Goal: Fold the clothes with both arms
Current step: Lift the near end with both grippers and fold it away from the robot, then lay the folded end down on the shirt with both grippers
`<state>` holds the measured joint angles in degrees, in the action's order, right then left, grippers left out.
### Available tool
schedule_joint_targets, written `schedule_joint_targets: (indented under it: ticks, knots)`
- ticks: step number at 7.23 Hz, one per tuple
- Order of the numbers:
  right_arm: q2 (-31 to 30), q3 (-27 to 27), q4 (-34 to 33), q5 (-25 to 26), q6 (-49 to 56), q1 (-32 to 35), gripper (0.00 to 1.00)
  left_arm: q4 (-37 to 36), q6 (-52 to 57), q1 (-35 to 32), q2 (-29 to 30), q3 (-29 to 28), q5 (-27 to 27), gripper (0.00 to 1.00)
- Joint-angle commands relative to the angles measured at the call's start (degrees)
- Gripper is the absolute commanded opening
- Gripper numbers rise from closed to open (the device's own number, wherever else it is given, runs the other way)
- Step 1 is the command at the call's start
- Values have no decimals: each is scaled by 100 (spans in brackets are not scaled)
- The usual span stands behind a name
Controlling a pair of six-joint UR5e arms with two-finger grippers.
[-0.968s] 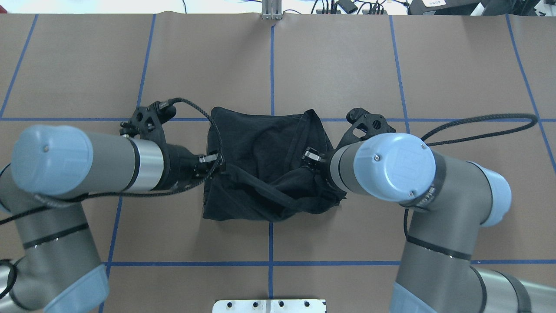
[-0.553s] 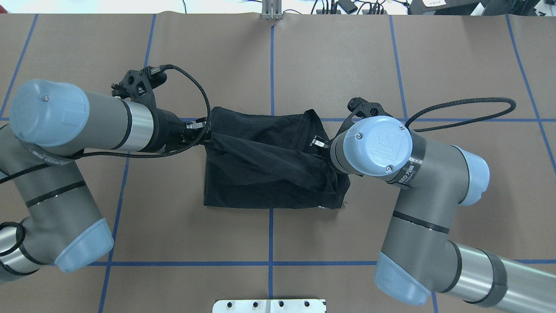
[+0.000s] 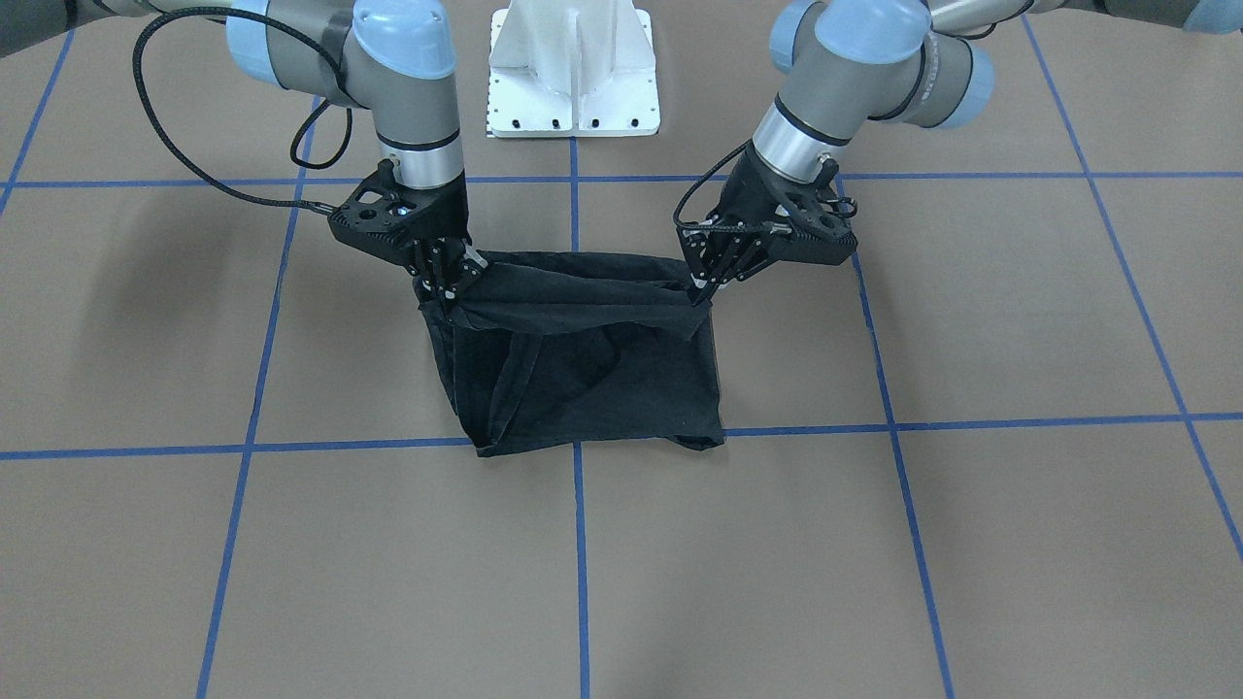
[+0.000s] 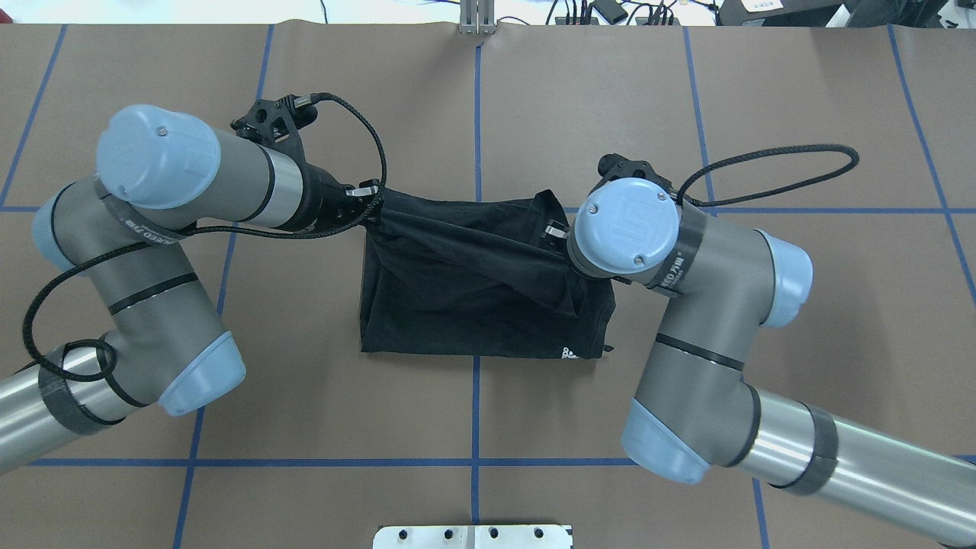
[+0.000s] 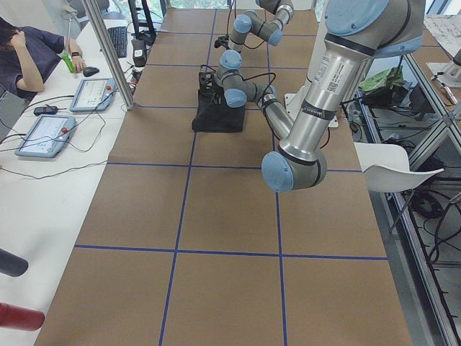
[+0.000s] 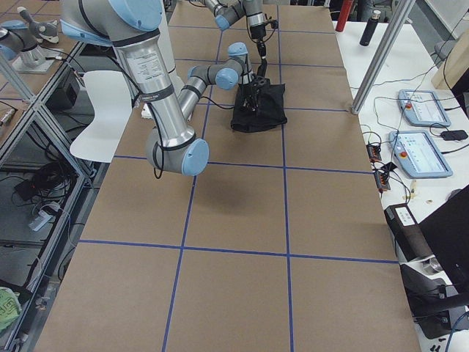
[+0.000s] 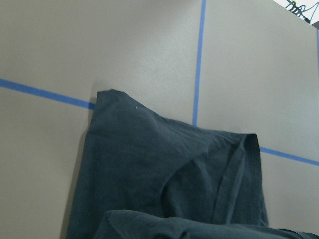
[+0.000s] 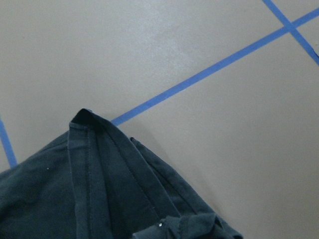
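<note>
Black T-shirt (image 3: 592, 379) lies on the brown paper table (image 3: 971, 544), straight out from the white pedestal (image 3: 573, 68). It straddles the blue tape line (image 3: 580, 553) that runs away from the pedestal. Lower layers flat, roughly rectangular. One upper edge is raised off them and pulled into a taut, creased band between the two claws. Slack cloth hangs from the band in folds. Small white logo (image 4: 570, 352) shows on the border nearest the pedestal, toward the robot's right.

Left gripper (image 3: 701, 291): fingers pinched together on one end of the raised band, off the table. Right gripper (image 3: 442, 291): fingers likewise clamped on the other end, a little lower. Both wrists angle down and outward from the pedestal.

A black braided cable (image 4: 770, 156) loops out from the right wrist, away from the pedestal.

Farther out, past the table edge opposite the pedestal, is a white bench with control tablets (image 5: 47, 135) and a seated person (image 5: 29, 54).
</note>
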<state>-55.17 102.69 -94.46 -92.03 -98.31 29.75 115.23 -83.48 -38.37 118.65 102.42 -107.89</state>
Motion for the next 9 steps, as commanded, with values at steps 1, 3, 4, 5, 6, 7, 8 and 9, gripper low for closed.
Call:
schedule_joint_targets:
  ticks: [1, 3, 4, 5, 6, 7, 8, 9]
  knots:
    - [725, -862, -3, -17, 31, 153, 0, 8, 165, -91, 44, -274, 14, 0]
    - [771, -1084, 154, -26, 197, 346, 0, 17, 165, -197, 279, -607, 58, 0]
    - [779, -1468, 652, -26, 260, 434, 0, 17, 157, -267, 447, -871, 58, 0]
    - [780, -1846, 1074, -26, 278, 530, 19, 34, 157, -285, 527, -1082, 249, 2]
    - [814, -2032, 1253, -17, 469, 566, 99, 226, 165, -285, 649, -1371, 390, 66]
    - [971, -2112, 1219, -191, 497, 714, 100, 436, 165, -303, 694, -1522, 400, 100]
    - [1112, -2104, 1176, -785, 576, 951, 100, 473, 183, -407, 703, -1489, 357, 100]
    - [1235, -2052, 1132, -1443, 646, 1188, 100, 474, 314, -426, 703, -1480, 330, 100]
